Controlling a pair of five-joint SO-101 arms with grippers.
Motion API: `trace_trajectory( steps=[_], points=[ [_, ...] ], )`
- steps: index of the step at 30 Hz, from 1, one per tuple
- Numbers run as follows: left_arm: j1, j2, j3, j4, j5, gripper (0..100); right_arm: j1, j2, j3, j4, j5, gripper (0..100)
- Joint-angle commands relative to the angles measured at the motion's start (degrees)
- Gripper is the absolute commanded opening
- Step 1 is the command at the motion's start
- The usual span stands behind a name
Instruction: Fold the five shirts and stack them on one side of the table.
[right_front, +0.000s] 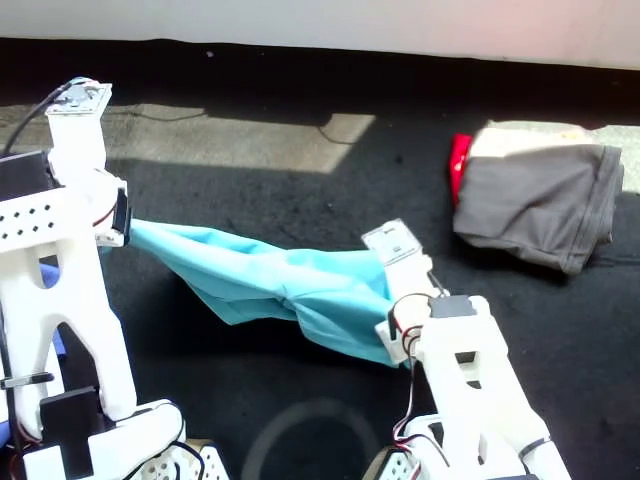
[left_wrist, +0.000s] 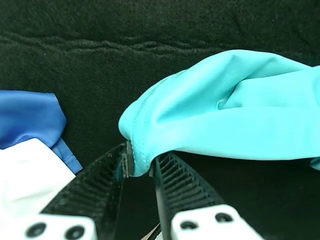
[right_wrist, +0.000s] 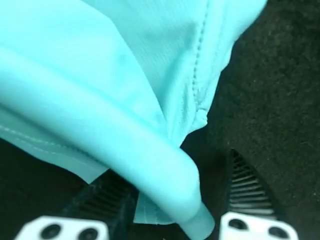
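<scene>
High view, looking down on a dark table (right_front: 300, 130). Between the two arms, a turquoise shirt (right_front: 290, 285), strung out and bunched, one end at the left gripper (right_front: 122, 228), the other at the right gripper (right_front: 398, 335). Well apart from it, toward the far right of the table, a folded grey shirt (right_front: 535, 205), with a red cloth (right_front: 459, 165) touching its left edge. Behind the left arm, at the picture's edge, a bit of blue shirt (right_front: 50, 272).

Left wrist view. Shows the left gripper (left_wrist: 139, 167) drawn narrow and clamped on the hem of the turquoise shirt (left_wrist: 225, 115), with a pinch of cloth caught between the black ridged fingers (left_wrist: 180, 187). Beyond the clamp, cloth spreading away above the dark table (left_wrist: 150, 30). Off to one side, the blue shirt (left_wrist: 30, 117) lying on the table, apart from the turquoise one, with something white (left_wrist: 25, 165) over its near edge; cannot tell what.

Right wrist view. Shows the right gripper (right_wrist: 175, 172) with jaws standing wide. Between them, a thick rolled fold of the turquoise shirt (right_wrist: 100, 75), lying against one finger, with a dark gap before the other finger (right_wrist: 245, 185). Along the cloth, a stitched seam; beside it, the dark table (right_wrist: 280, 100).
</scene>
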Motion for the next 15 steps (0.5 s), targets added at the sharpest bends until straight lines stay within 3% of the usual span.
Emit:
trace_trajectory(
  steps=[1, 6, 10, 15],
  points=[
    [-1.1, 0.0, -1.5, -0.7, -0.8, 4, 2.6, -1.2, -0.1, -1.6, -1.4, 23.8],
    [-0.9, 0.0, -1.5, -0.6, -0.8, 4, 8.7, -0.7, -5.1, -6.4, -1.2, 23.3],
    [-0.7, 0.0, -1.5, -0.4, -0.6, 4, 8.9, 5.1, -13.1, -8.1, -1.3, 21.3],
    [-0.7, 0.0, -1.4, -0.3, -0.7, 4, 9.1, 18.4, -26.2, 3.4, -1.5, 21.3]
  ],
)
